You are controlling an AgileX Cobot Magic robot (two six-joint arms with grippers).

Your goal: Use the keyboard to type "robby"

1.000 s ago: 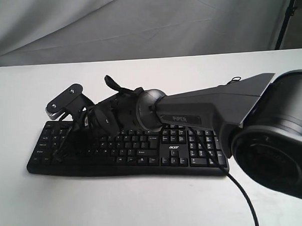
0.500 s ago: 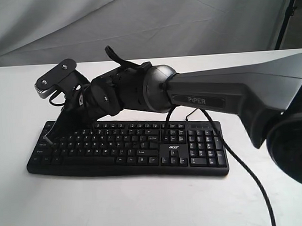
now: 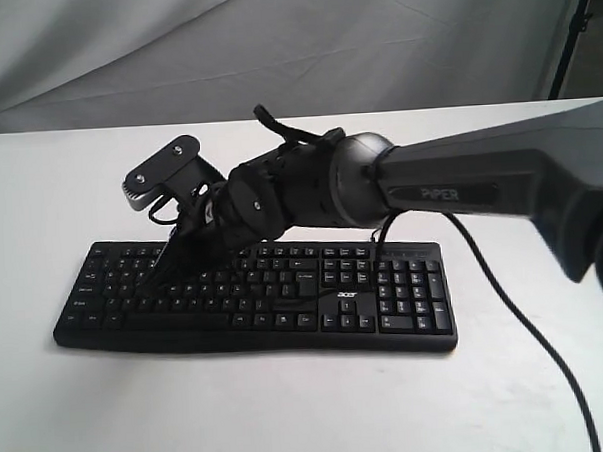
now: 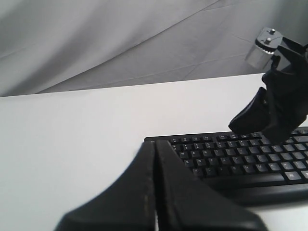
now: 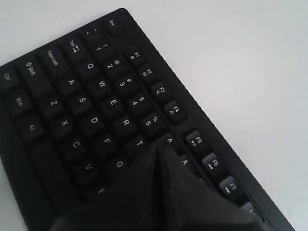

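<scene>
Obscuring keyboard (image 5: 86,110) midsection: right gripper (image 5: 156,156), jaws closed.

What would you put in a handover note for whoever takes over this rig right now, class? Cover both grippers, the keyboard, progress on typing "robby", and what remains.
Right gripper: jaws shut, tip low over the keyboard beside the T key; contact cannot be judged.
Left gripper: jaws shut, not touching the keyboard.
Keyboard: flat on the white table.
Done: no screen in view, so letters typed are unknown.
Left: confirm progress, then finish "robby".
</scene>
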